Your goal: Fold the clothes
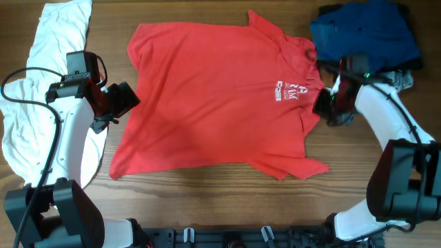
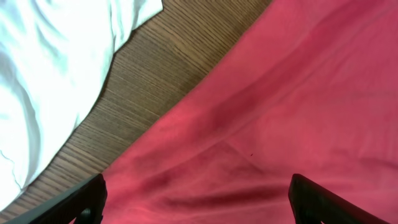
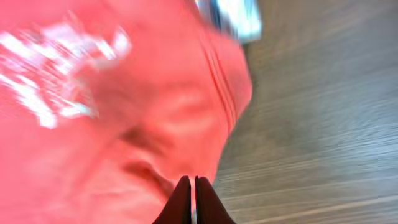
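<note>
Overhead: shirt point(image 1: 207, 96) spread flat on surface point(image 1: 220, 200), long axis left to right, hem at left gripper point(image 1: 124, 102), parted wide, collar end at right gripper point(image 1: 322, 103), pressed together, whether pinching cloth impossible to tell.

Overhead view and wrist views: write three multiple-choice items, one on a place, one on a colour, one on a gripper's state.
1. Where on the table does the white shirt lie?
A. the robot's left side
B. the robot's right side
C. the middle

2. What colour is the lettering on the red T-shirt?
A. black
B. white
C. yellow

3. How does the left gripper stand?
A. shut on the white shirt
B. out of view
C. open

Key: 1 A, it lies heaped along that edge; 2 B, the chest letters show white on red; 3 C, its fingers stand wide apart over red cloth.
</note>
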`<state>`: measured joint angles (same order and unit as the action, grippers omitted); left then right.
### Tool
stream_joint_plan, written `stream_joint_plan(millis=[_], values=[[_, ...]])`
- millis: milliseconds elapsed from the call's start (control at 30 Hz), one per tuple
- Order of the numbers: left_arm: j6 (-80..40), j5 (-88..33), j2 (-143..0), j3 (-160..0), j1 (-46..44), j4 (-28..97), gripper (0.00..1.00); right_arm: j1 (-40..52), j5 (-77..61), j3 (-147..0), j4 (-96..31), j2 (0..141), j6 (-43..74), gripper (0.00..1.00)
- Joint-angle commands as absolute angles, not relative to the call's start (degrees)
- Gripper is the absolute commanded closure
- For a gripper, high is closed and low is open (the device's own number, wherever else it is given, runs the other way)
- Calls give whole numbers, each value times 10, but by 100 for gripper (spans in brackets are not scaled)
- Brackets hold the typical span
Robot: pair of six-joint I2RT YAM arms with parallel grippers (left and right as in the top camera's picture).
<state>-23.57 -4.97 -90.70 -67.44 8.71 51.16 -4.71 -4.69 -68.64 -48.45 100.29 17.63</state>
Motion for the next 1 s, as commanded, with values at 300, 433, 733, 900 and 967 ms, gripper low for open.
stream_joint_plan(millis=[300, 433, 733, 900, 967], values=[[-227, -44, -900, -673, 85, 512, 6, -48, -70, -751, -566, 1001, 110, 63], [-227, -44, -900, -673, 85, 512, 6, -47, -94, -677, -531, 1002, 122, 53], [-227, -44, -900, -673, 85, 512, 6, -43, -130, -553, -376, 1002, 142, 53], [-227, -44, -900, -673, 85, 512, 6, -43, -130, -507, -305, 1002, 170, 59], [-227, -44, -900, -673, 85, 512, 6, -43, -130, -501, -292, 1002, 183, 69]])
